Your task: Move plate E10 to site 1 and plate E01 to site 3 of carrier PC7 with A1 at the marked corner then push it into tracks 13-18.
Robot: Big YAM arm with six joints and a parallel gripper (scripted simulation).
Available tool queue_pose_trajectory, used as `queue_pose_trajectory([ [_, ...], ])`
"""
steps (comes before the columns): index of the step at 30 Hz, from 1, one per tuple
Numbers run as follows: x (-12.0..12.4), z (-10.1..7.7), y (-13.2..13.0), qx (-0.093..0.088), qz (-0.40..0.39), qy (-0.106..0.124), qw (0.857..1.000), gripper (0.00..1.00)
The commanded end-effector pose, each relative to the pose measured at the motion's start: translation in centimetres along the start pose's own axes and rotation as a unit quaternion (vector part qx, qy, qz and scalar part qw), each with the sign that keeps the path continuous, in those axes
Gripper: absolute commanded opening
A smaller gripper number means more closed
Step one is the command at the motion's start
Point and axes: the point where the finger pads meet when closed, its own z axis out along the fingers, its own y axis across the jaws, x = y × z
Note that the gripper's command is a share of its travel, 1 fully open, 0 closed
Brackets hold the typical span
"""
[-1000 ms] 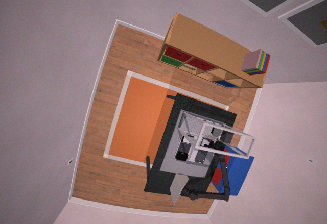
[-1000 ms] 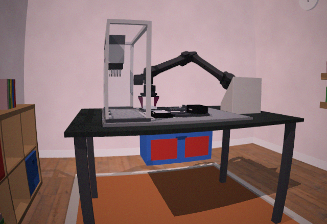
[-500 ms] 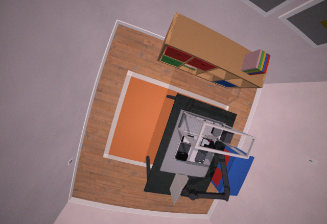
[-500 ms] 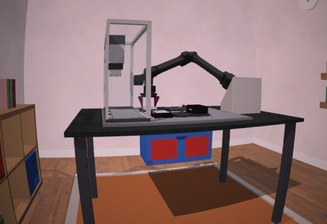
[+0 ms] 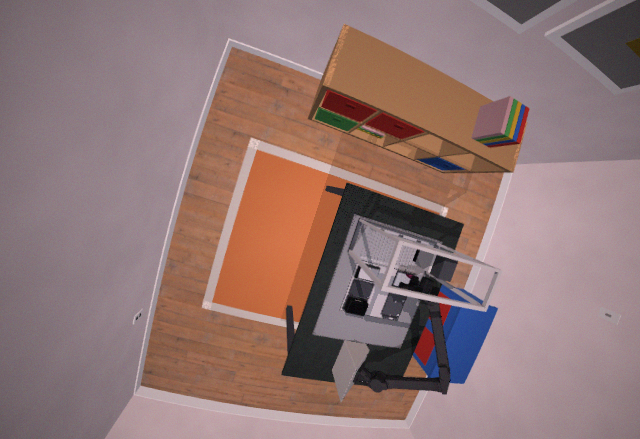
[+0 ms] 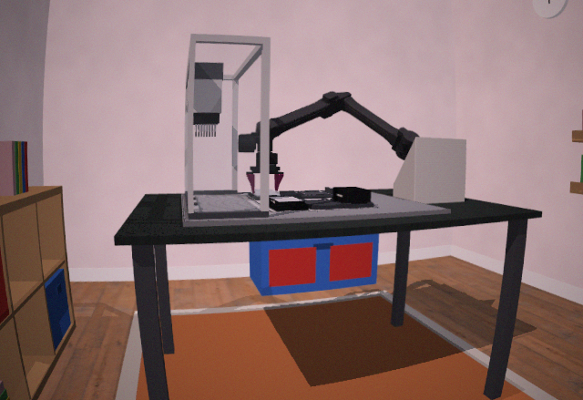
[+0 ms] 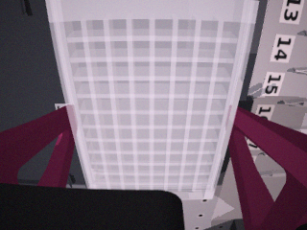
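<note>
The arm [image 6: 357, 113] reaches out from its grey base housing [image 6: 433, 169], rising to an elbow up high, then sloping down toward the glass frame [image 6: 264, 117], with the wrist bent so the tool points straight down. The gripper [image 6: 266, 179] hangs just beside the frame's near post. Its two magenta fingers are spread wide and clamped on the long sides of a white gridded plate [image 7: 150, 90], one finger on each edge, so it's got a firm hold.
</note>
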Motion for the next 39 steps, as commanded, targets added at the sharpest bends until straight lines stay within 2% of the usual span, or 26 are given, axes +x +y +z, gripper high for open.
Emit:
queue_pose_trajectory([
  [1, 0.48, 0.26, -0.47, 0.005, 0.004, 0.000, 1.000, 0.00],
  [32, 0.82, 0.14, -0.60, 0.006, 0.007, 0.000, 1.000, 0.00],
  [33, 0.81, 0.13, -0.60, 0.006, 0.007, 0.000, 1.000, 0.96],
  [39, 0.81, 0.13, -0.60, 0.006, 0.007, 0.000, 1.000, 0.96],
])
